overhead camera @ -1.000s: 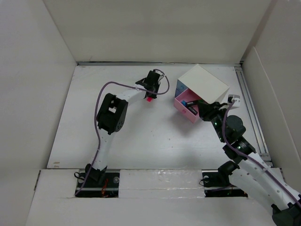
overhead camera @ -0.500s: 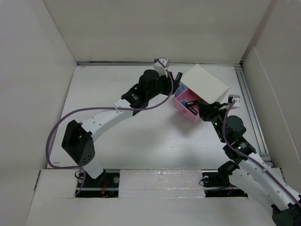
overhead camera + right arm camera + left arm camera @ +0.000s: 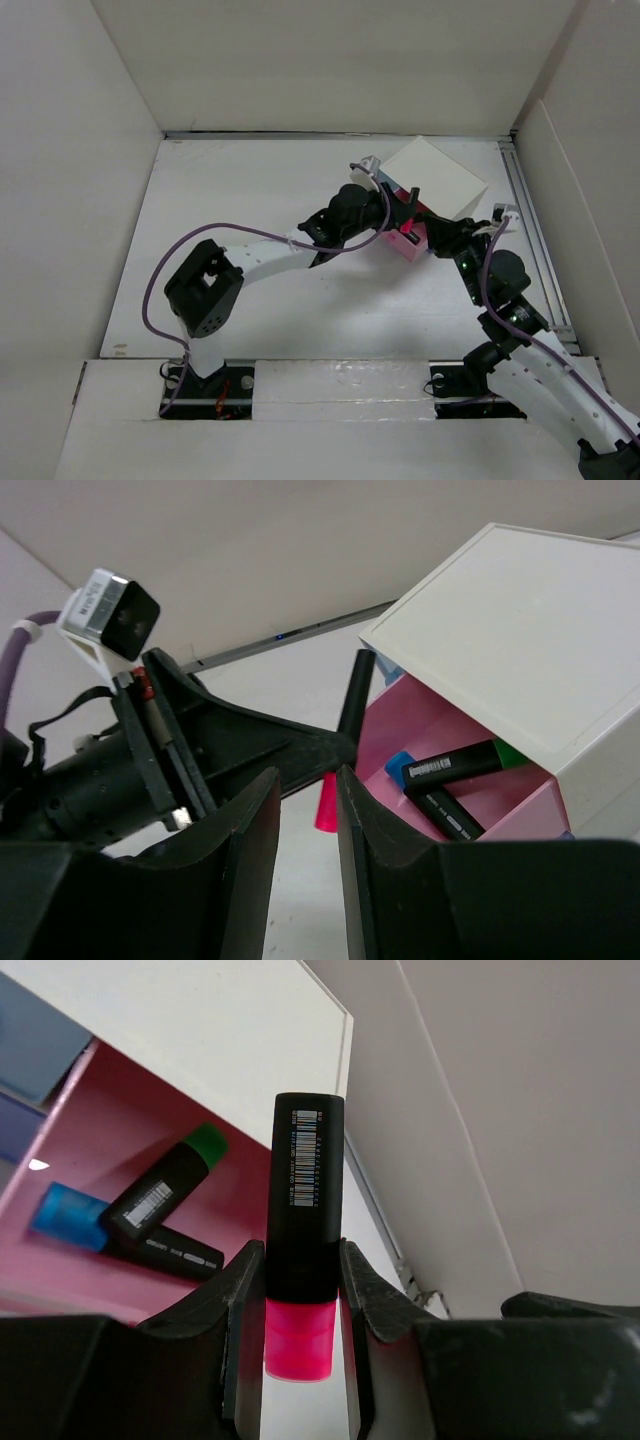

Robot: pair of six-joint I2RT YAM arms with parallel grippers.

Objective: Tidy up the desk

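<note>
My left gripper (image 3: 407, 212) is shut on a black highlighter with a pink cap (image 3: 305, 1190), cap toward the wrist. It holds the highlighter upright just in front of the open pink drawer (image 3: 100, 1130) of the white box (image 3: 435, 175), at the back right of the white desk (image 3: 250, 180). A green-capped marker (image 3: 165, 1190) and a blue-capped marker (image 3: 120, 1235) lie in the drawer. My right gripper (image 3: 308, 790) is narrowly open and empty, close to the drawer's front. It faces the held highlighter (image 3: 352, 695) and the left gripper's fingers (image 3: 280, 750).
The white box also has a blue drawer front (image 3: 30, 1045) beside the pink one. White walls enclose the desk on three sides. A metal rail (image 3: 530, 230) runs along the right edge. The left arm (image 3: 260, 255) stretches across the desk's middle.
My left arm has swung right from the back middle to the pink drawer, carrying the pink-capped highlighter. The right arm has barely moved.
</note>
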